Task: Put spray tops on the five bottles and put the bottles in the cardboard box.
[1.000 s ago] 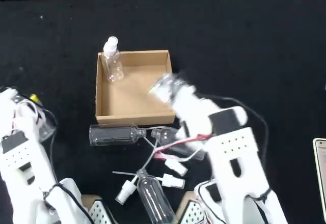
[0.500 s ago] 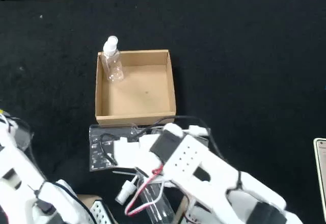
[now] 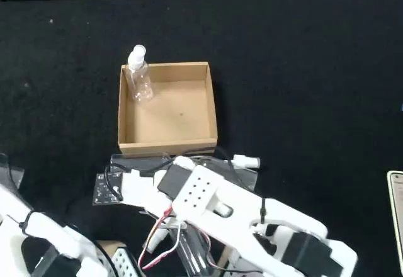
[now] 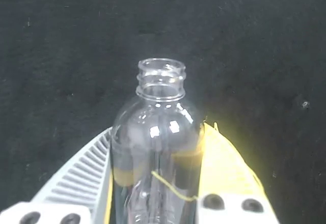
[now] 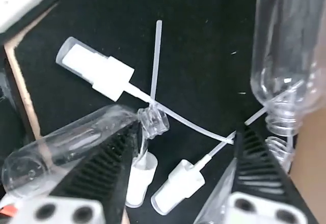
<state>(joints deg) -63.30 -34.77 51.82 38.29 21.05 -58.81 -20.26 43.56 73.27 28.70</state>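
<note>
The cardboard box (image 3: pixel 167 143) holds one clear bottle (image 3: pixel 139 79) with a white spray top, upright in its back left corner. My left gripper (image 4: pixel 158 132) is shut on a clear, open-necked bottle (image 4: pixel 158 112), low at the table's left edge (image 3: pixel 7 167). My right arm reaches leftward across the loose bottles in front of the box. Its gripper (image 5: pixel 186 132) is open above a lying bottle (image 5: pixel 76 142), a second bottle (image 5: pixel 288 51) and loose spray tops (image 5: pixel 97 71) (image 5: pixel 178 186) with thin tubes.
A spray top (image 3: pixel 245 161) lies just right of the arm, in front of the box. Another bottle (image 3: pixel 192 255) and a spray top (image 3: pixel 156 237) peek out under the arm near the front edge. The black table stretches bare to the right and back, but for a phone at the right edge.
My right arm has swung from the box's right side down and left over the loose bottles. The left arm has drawn back toward the front left corner with its bottle.
</note>
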